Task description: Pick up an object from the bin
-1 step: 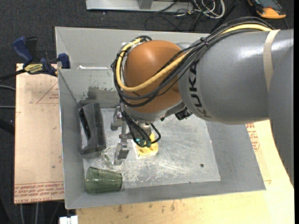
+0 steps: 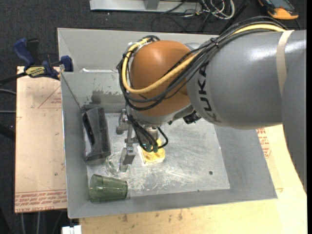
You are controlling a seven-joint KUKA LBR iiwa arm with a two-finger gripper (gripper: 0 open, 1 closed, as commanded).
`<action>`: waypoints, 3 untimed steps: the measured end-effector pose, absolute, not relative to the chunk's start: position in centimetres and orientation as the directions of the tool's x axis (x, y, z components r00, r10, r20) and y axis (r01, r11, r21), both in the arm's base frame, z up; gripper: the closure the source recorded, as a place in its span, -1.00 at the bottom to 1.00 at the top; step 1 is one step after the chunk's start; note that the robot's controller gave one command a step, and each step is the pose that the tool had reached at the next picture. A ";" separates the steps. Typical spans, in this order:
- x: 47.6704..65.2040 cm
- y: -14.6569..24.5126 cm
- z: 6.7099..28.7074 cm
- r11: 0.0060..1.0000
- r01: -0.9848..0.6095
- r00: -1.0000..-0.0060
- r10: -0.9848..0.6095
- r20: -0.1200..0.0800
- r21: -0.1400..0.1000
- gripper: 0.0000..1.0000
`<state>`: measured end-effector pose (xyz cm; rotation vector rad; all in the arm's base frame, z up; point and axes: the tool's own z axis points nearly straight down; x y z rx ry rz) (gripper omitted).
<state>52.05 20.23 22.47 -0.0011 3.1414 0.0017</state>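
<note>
The pincer (image 2: 137, 154) sits low in the middle of the bin (image 2: 195, 172), tucked under the orange wrist cover (image 2: 156, 77), and I can't tell how wide it stands. A small yellow piece (image 2: 155, 156) lies just beside it, with a clear glassy thing (image 2: 113, 165) on the other side. The smart play, I'd say: centre squarely on one, stay clear of the green cup (image 2: 107, 188), and close gently.

The orange wrist cover (image 2: 158, 77) hides much of the bin (image 2: 195, 155) floor; cables (image 2: 146, 139) half cover a small yellow thing (image 2: 156, 156), and the clear item (image 2: 113, 164) nearby defies identifying.
</note>
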 end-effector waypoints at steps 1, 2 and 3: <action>52.6 21.1 21.0 0.999 0.054 -0.999 0.054 -0.007 0.003 -1.00; 52.4 22.4 17.8 0.992 0.125 -0.992 0.125 0.005 -0.001 -1.00; 54.0 23.1 14.1 0.999 0.046 -0.999 0.046 -0.010 0.005 -1.00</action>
